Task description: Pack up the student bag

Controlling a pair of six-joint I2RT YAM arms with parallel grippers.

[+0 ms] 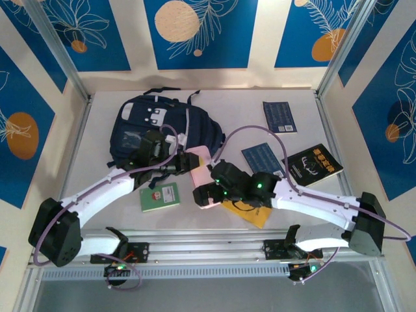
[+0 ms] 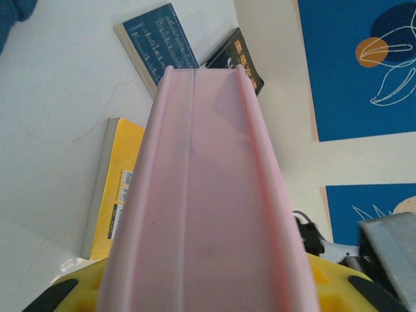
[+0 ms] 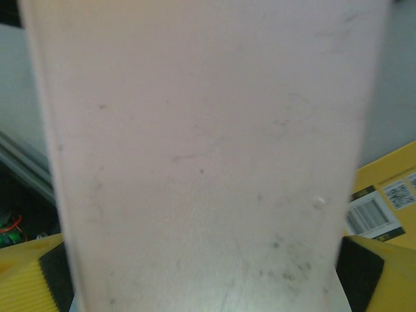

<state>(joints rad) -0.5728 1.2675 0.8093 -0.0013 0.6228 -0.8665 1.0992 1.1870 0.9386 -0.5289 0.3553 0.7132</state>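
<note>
- The table point(image 1: 227, 107) was fenced by slanted metal posts point(image 1: 57, 55) at its far corners and a rail point(image 1: 208, 250) along the near edge.
- Bare room lay between the student bag point(image 1: 146, 127) and the far blue book point(image 1: 279, 117).
- The middle was crowded: green book point(image 1: 160, 196), yellow book point(image 1: 252, 214), second blue book point(image 1: 262, 158) and black book point(image 1: 312, 164).
- The left gripper point(image 1: 184, 160) was clamped on a pink case point(image 1: 201, 168), just beside the bag's right edge.
- The right gripper point(image 1: 207, 193) straddled the case's near end, fingers point(image 3: 26, 279) wide; whether they pressed it, I could not tell.
- The bag lay flat at the far left, navy with pale grey stripes, dark straps toward the back wall, its near part hidden by the left arm.
</note>
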